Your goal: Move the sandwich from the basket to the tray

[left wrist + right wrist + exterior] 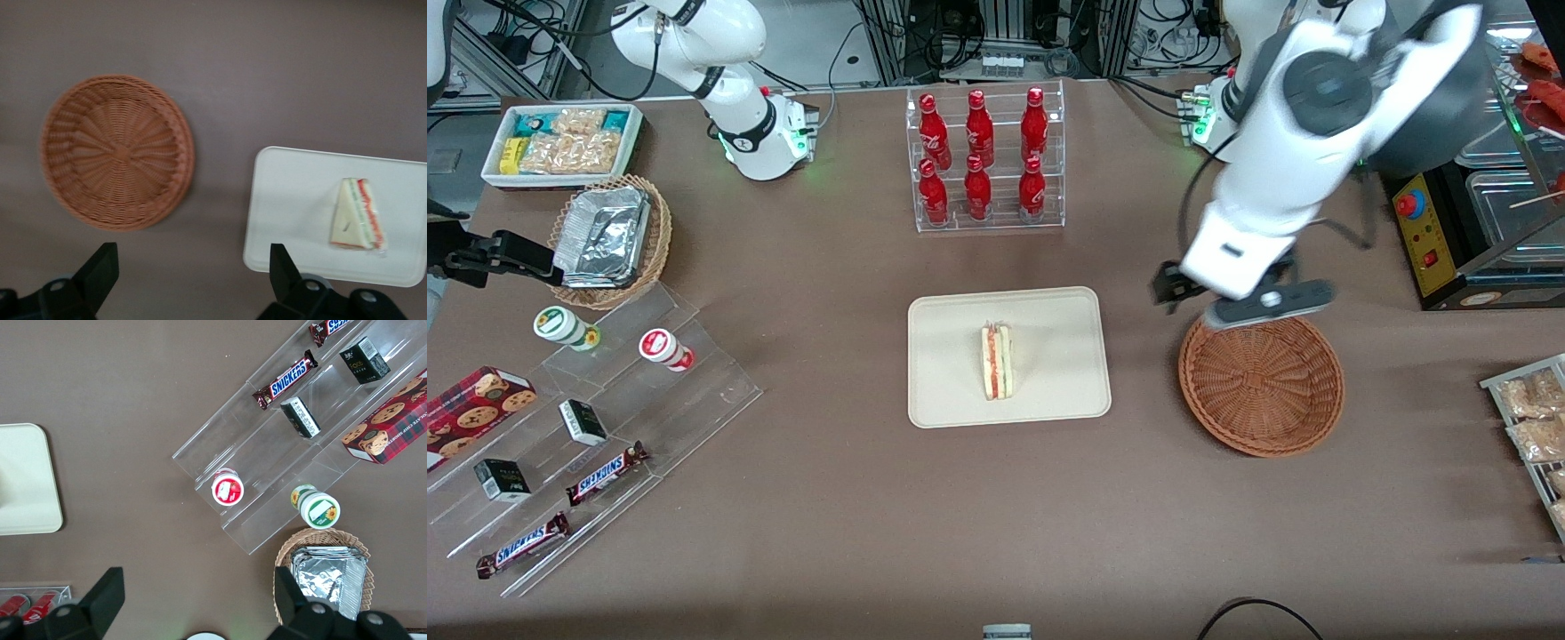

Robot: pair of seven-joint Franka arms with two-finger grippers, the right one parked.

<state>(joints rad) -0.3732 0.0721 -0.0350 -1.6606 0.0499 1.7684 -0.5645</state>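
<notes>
The sandwich, a pale wedge with red, orange and green filling, lies in the middle of the cream tray. It also shows in the left wrist view on the tray. The reddish-brown wicker basket is empty and stands beside the tray toward the working arm's end; it shows in the left wrist view too. My left gripper hangs raised over the basket's rim that is farther from the front camera. It is open and empty, with bare table between its fingers.
A clear rack of red bottles stands farther from the front camera than the tray. Toward the parked arm's end are a tan basket of foil containers, a white snack box and an acrylic stand with snacks. Snack packets lie at the working arm's end.
</notes>
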